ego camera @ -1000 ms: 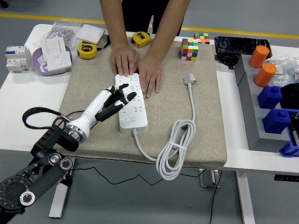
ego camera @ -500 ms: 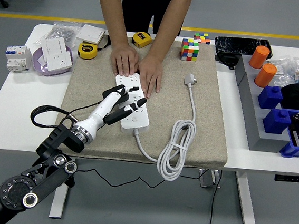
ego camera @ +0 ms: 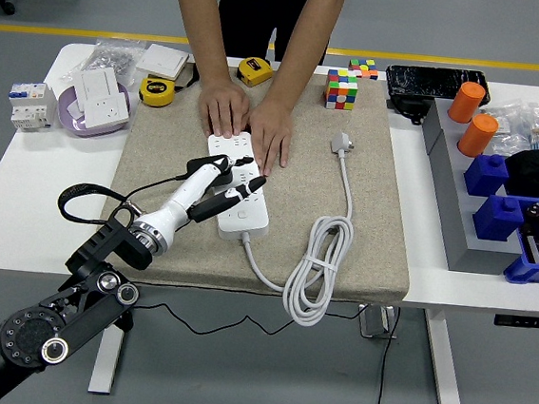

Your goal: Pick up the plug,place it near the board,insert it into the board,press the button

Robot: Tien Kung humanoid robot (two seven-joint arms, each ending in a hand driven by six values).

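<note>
From the head view, a white tabletop [ego camera: 21, 207] carries a beige mat [ego camera: 371, 240], and on the mat lies a white power strip [ego camera: 240, 182], the board of the task, running from near the mat's middle toward its near edge. The robot's left hand [ego camera: 216, 185] reaches in from the lower left on a black arm with a white forearm; its dark fingers [ego camera: 242, 190] are loosely spread and grasp nothing, their tips resting on or just above the middle of the power strip, though whether they truly touch it cannot be told. A person stands at the far side with both hands pressed flat: one hand [ego camera: 224, 110] on the mat just beyond the strip's far end, the other hand [ego camera: 271, 133] over the strip's far right corner. The white plug [ego camera: 342, 144] lies on the mat well to the right of the strip, not inserted, and its white cable [ego camera: 318, 274] runs down to a loose coil near the mat's front edge before curving back to the strip's near end. A colored puzzle cube [ego camera: 341, 89] sits at the mat's far edge. Two yellow tape measures [ego camera: 157, 91] lie near the person's arms. Blue bins [ego camera: 524, 231] stand at the right edge. Only the fingertips of the right hand show, at the lower right corner.
</note>
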